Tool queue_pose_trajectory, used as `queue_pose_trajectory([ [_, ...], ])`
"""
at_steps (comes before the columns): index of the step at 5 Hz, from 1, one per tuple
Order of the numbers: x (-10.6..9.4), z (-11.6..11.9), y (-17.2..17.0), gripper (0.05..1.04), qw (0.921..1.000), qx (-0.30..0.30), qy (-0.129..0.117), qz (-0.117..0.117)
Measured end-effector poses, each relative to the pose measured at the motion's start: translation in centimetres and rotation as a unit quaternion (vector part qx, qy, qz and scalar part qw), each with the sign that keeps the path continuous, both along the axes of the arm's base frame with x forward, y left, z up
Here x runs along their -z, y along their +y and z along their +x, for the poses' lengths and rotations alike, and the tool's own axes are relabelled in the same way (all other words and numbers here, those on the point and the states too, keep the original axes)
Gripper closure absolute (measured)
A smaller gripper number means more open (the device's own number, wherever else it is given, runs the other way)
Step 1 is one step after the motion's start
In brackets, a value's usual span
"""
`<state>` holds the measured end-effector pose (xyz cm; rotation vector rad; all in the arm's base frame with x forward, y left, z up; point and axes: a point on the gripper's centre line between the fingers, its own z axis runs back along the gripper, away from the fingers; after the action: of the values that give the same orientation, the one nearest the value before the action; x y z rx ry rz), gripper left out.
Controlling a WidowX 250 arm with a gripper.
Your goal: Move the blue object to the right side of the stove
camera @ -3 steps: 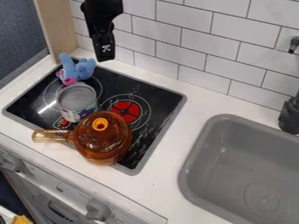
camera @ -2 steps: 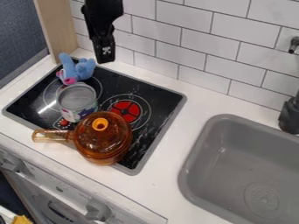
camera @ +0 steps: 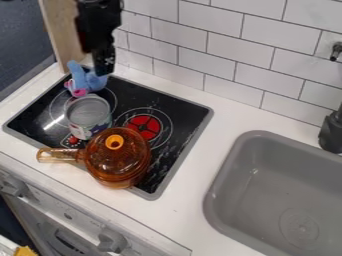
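The black gripper (camera: 103, 68) hangs at the upper left, over the stove's back edge, overlapping the right upper part of the blue object in the view. The blue object (camera: 81, 80), a plush-like figure with a pink patch, rests on the back left corner of the black stove top (camera: 184, 113). Whether the gripper touches it cannot be told.
An open can (camera: 89, 116) stands just in front of the blue object. An amber lidded pot (camera: 119, 159) sits at the stove's front, handle pointing left. Right of the stove are white counter (camera: 194, 172) and a grey sink (camera: 272, 187). A tiled wall (camera: 207, 47) rises behind.
The gripper has moved left and slightly down in the view, now partly covering the blue object. The blue object, can and pot have stayed where they were.
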<state>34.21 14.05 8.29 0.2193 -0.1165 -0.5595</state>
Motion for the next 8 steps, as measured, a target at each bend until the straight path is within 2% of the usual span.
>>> queue_pose_trajectory([
  [1,0.6,0.5,2.4,0.083,0.9985,-0.054,-0.006,-0.002],
  [2,2.4,0.5,4.6,0.083,0.9947,-0.102,-0.003,0.01],
  [3,3.5,1.1,5.3,0.083,0.9937,-0.111,0.0,0.017],
  [4,4.9,1.3,5.1,0.083,0.9935,-0.112,0.018,0.011],
  [5,5.4,1.5,5.1,0.083,0.9931,-0.115,0.022,0.011],
  [6,6.4,1.8,5.3,0.083,0.9926,-0.115,0.037,0.011],
  [7,6.5,1.9,5.4,0.118,0.9916,-0.123,0.036,0.014],
  [8,6.6,2.1,5.4,0.381,0.9919,-0.121,0.034,0.019],
])
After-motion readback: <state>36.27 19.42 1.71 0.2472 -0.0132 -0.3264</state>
